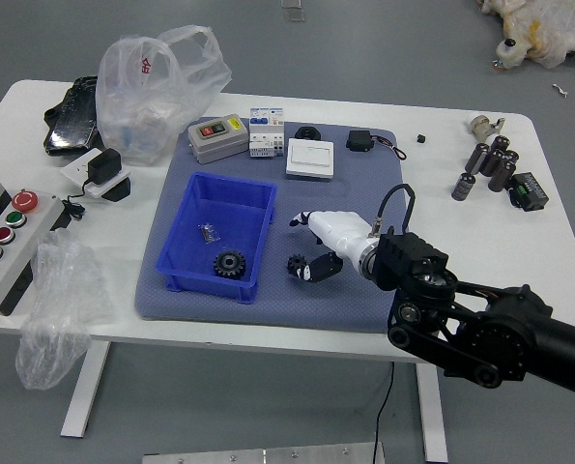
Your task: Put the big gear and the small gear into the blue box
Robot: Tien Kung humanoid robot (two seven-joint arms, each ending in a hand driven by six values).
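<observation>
Fingers [316,223] parted from thumb [324,267], right hand [342,235] angled leftward by small gear [295,263].

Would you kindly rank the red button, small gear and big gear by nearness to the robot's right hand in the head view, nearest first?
1. Small gear, just left of the right hand.
2. Big gear, inside the blue box.
3. Red button, far left.

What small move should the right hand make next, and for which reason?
Probably close the right hand around the small gear: its open fingers are at that gear on the mat, while the big gear lies in the blue box.
</observation>
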